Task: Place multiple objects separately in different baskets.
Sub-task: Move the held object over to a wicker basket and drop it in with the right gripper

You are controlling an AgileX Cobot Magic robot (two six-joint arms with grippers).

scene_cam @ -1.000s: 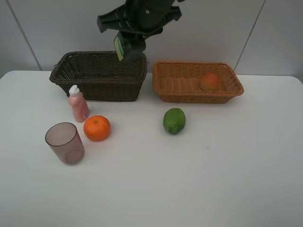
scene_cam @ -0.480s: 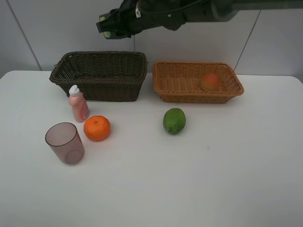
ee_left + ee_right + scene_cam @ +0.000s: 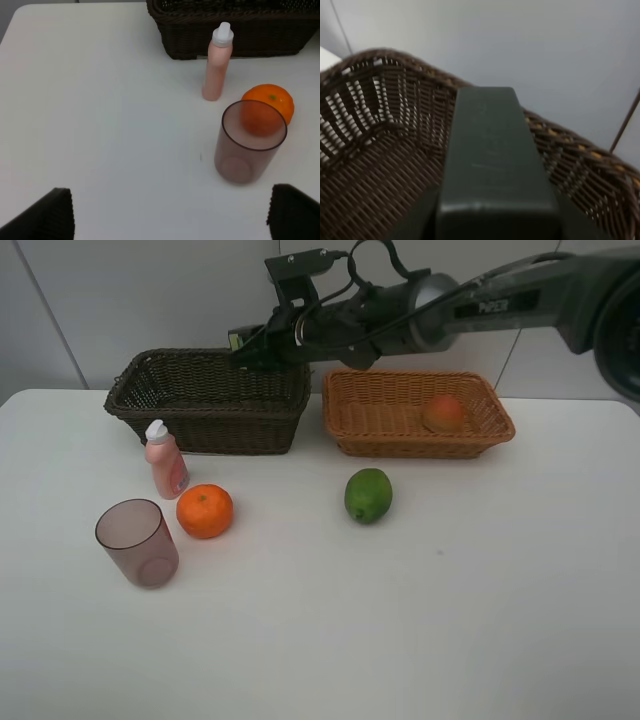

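Two baskets: dark brown basket (image 3: 205, 405) to the left and light tan basket (image 3: 395, 445) just beside it to the right, both at the rear of the white table (image 3: 420, 620).
Right gripper (image 3: 258, 344): reaches across the middle, above the rear right corner of the dark brown basket; pincer clamped on the dark box (image 3: 495, 165).
Dark box: held over the dark brown basket's interior; whether it touches the weave cannot be told.
Left gripper (image 3: 172, 214): fingers wide apart, nothing between them, above bare table on the near side of the cup (image 3: 137, 542).
Peach (image 3: 442, 413): inside the light tan basket, toward its right end.
Lime (image 3: 368, 495): on the table in front of the light tan basket, apart from it.
Pink bottle (image 3: 165, 460): upright, white cap on, just in front of the dark brown basket.
Orange (image 3: 205, 511): on the table, near the pink bottle and the cup.
Cup: upright, mouth up, left of the orange.
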